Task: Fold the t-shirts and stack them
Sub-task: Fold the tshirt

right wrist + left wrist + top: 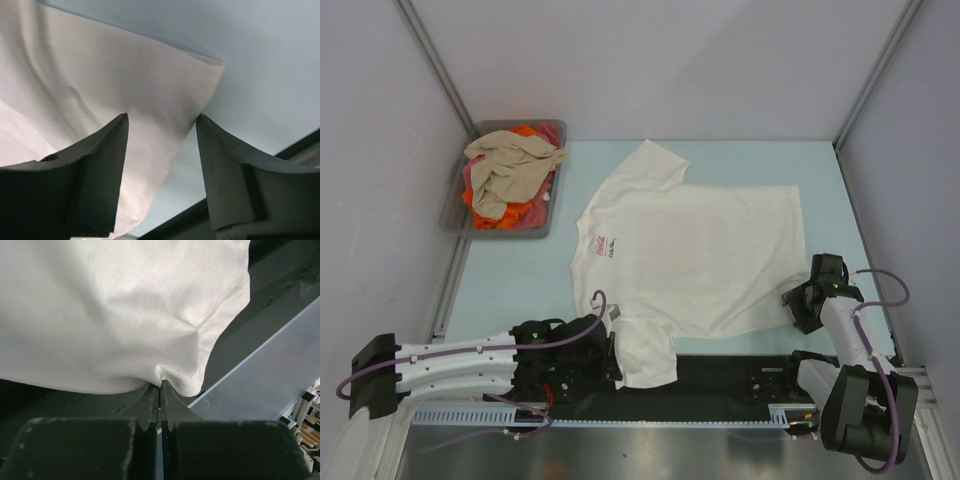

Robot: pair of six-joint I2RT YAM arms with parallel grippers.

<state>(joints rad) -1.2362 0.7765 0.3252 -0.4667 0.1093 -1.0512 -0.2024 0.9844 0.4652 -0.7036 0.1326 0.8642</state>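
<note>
A white t-shirt (700, 250) with a small red chest logo (598, 243) lies spread flat on the pale blue table. My left gripper (613, 345) is at the shirt's near left sleeve, its jaws shut on the stitched sleeve edge (180, 382), as the left wrist view shows (160, 385). My right gripper (795, 305) sits at the shirt's near right hem corner. In the right wrist view its jaws (161, 120) stand open astride that corner (200, 75), with cloth between the fingers. Other t-shirts lie heaped in the tray: a beige one (510, 165) on top, orange (468, 197) and pink-red (520, 213) beneath.
The grey tray (455, 205) stands at the back left, beside the left wall. A black strip (720, 385) runs along the table's near edge under the shirt's sleeve. Grey walls with metal posts close in both sides and the back.
</note>
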